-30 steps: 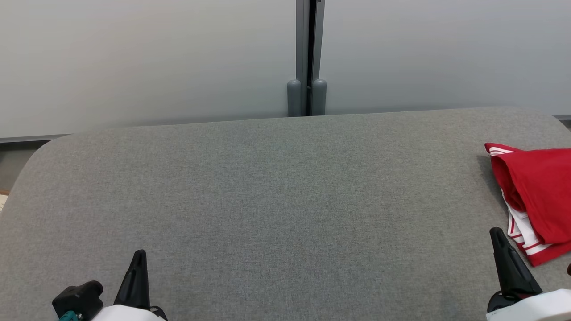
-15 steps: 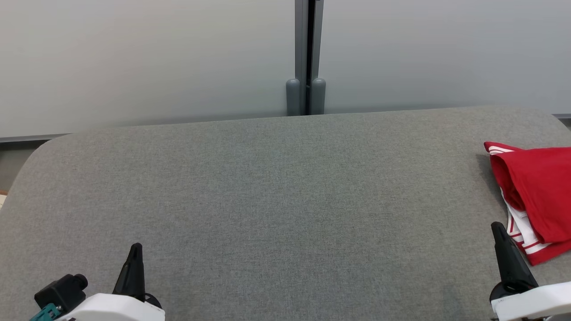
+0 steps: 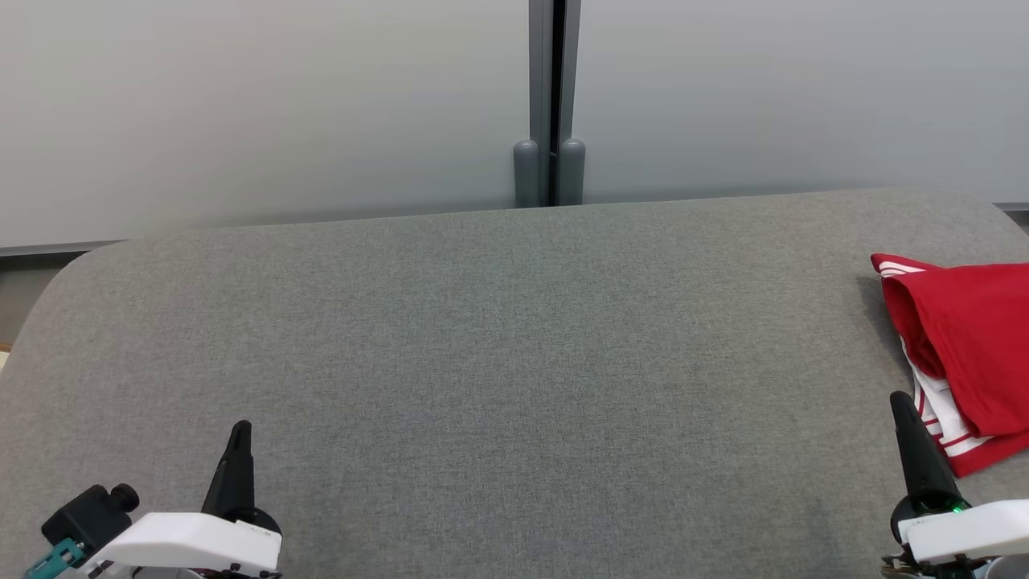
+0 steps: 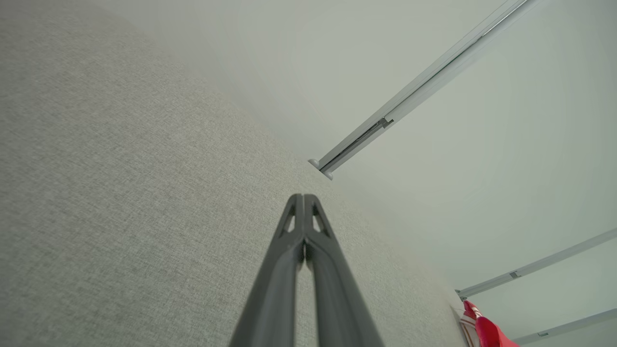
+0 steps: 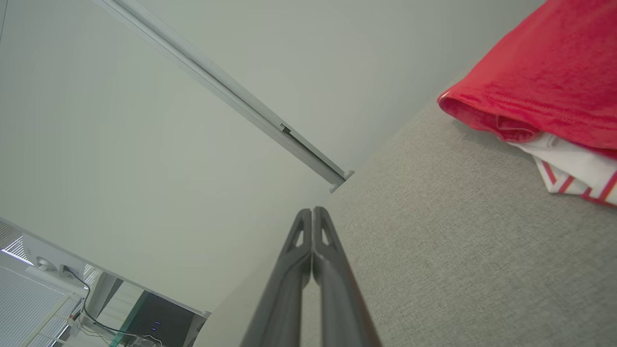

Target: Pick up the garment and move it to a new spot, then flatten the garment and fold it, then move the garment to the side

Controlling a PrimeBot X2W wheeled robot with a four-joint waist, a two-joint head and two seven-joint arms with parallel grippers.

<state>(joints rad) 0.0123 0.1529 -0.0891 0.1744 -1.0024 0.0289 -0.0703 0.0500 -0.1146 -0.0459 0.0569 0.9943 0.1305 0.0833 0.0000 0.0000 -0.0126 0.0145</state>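
Note:
The garment point(image 3: 973, 346), red with white striped trim, lies folded at the right edge of the grey fabric surface point(image 3: 498, 346); the right wrist view has it at the upper right point(image 5: 544, 82) and the left wrist view shows a corner of it point(image 4: 484, 330). My left gripper point(image 3: 239, 430) stands at the lower left, shut, its fingers pressed together with nothing between them point(image 4: 303, 200). My right gripper point(image 3: 898, 402) is at the lower right, just left of the garment and apart from it, shut and holding nothing point(image 5: 312, 212).
A pale partition wall point(image 3: 265, 104) with a grey vertical post point(image 3: 551, 104) runs behind the surface. The surface's rounded corner point(image 3: 72, 273) drops off at the far left. A desk with cables point(image 5: 72, 294) shows beyond the edge.
Both grippers have drawn slightly outward. The garment lies as before.

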